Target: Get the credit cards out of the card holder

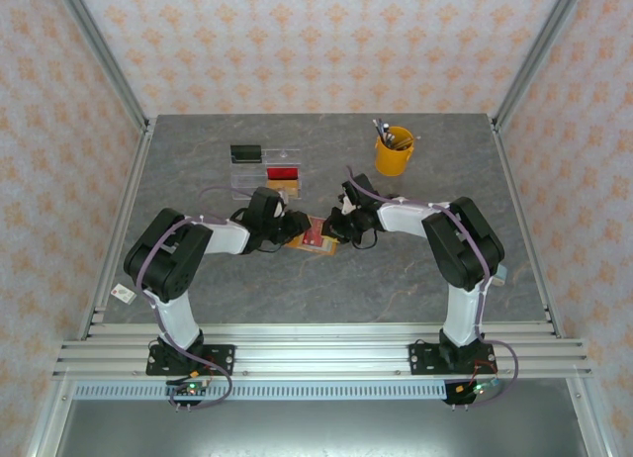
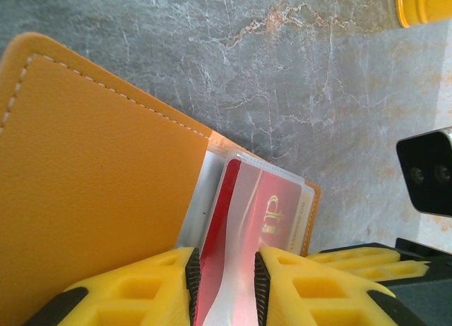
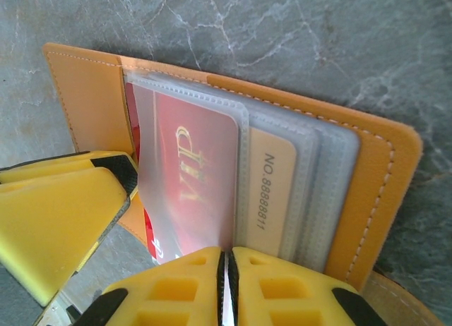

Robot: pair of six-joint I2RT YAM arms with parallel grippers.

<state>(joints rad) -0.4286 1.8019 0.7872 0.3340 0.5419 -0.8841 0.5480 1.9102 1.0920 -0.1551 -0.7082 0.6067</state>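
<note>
The orange card holder [image 1: 315,231] lies open mid-table between both grippers. In the left wrist view its orange cover [image 2: 92,185] fills the left side, and a red credit card [image 2: 272,213] stands in a clear sleeve. My left gripper [image 2: 224,266] is part open at that red card and its sleeve. My right gripper [image 3: 227,259] is shut on the edge of a clear sleeve of the holder [image 3: 367,178], between the red card [image 3: 194,178] and a beige card [image 3: 272,192]. The red card's lower corner sticks out of its sleeve beside the left gripper's fingers [image 3: 56,220].
A clear acrylic tray [image 1: 265,172] with a red card in it stands behind the holder. Next to it lies a black item [image 1: 245,153]. A yellow cup [image 1: 394,150] of pens stands at the back right. Metal frame posts edge the grey table [image 1: 396,279].
</note>
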